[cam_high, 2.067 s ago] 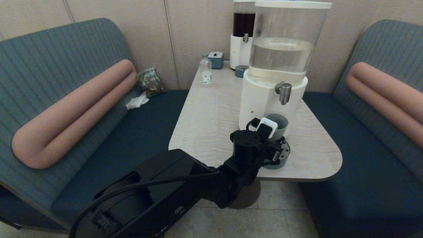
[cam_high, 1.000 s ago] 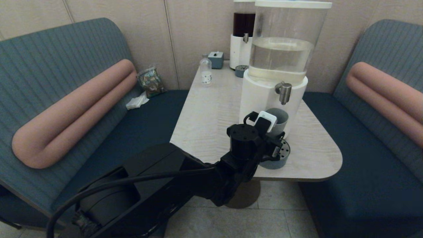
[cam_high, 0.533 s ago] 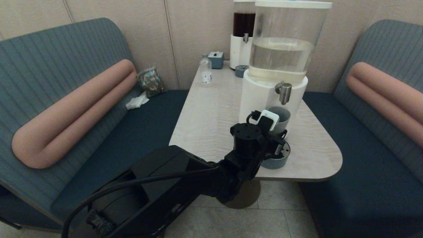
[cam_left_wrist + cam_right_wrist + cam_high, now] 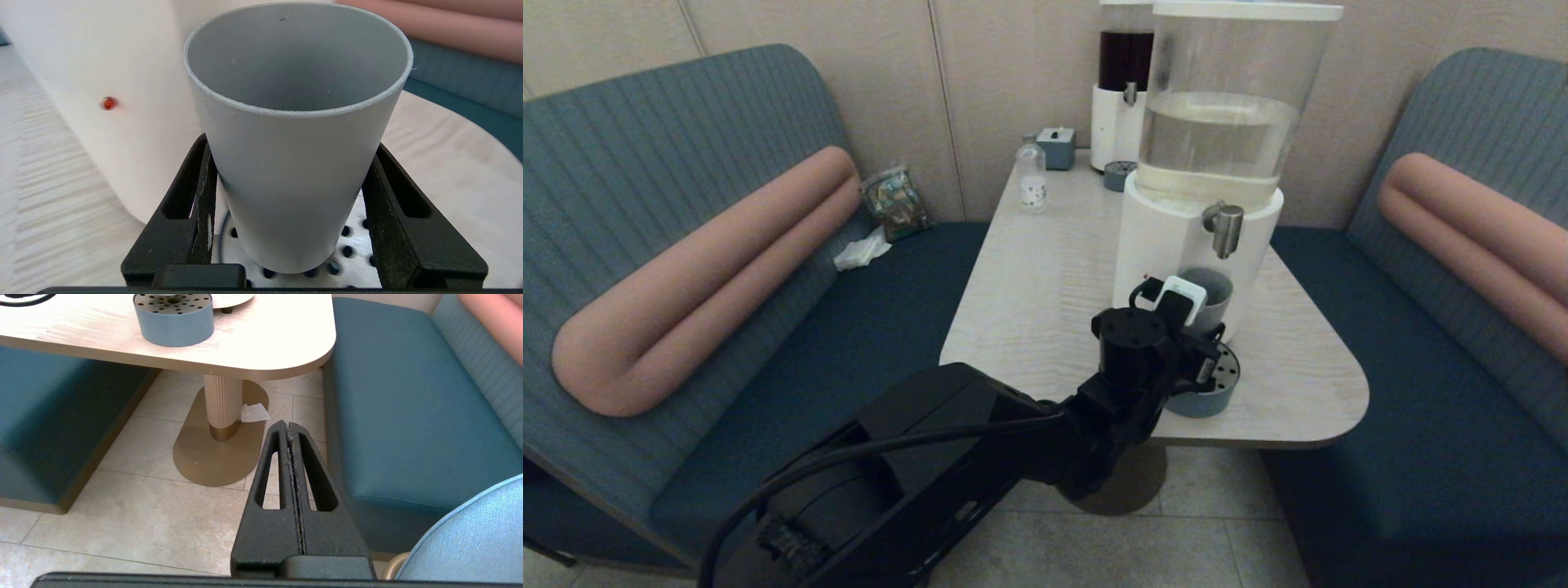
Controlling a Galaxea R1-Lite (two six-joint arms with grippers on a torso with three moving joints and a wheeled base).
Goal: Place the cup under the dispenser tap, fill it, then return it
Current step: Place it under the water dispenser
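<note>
The grey-blue cup (image 4: 1215, 294) hangs upright just above the perforated drip tray (image 4: 1213, 396), directly below the silver dispenser tap (image 4: 1225, 229). My left gripper (image 4: 1202, 325) is shut on the cup. In the left wrist view its black fingers (image 4: 192, 192) press both sides of the cup (image 4: 294, 163), around the left gripper (image 4: 291, 145). No liquid shows inside the cup. My right gripper (image 4: 289, 425) is shut on nothing, above table height in front of the table's near end.
The white-based clear-tank dispenser (image 4: 1168, 245) stands close behind the cup. A dark-liquid dispenser (image 4: 1123, 90), a small clear bottle (image 4: 1031, 175) and a small grey box (image 4: 1056, 147) sit at the table's far end. Benches flank the table (image 4: 1029, 286).
The left gripper has lifted the cup slightly off the drip tray, toward the tap, with small shifts of the arm. The right arm shows no change.
</note>
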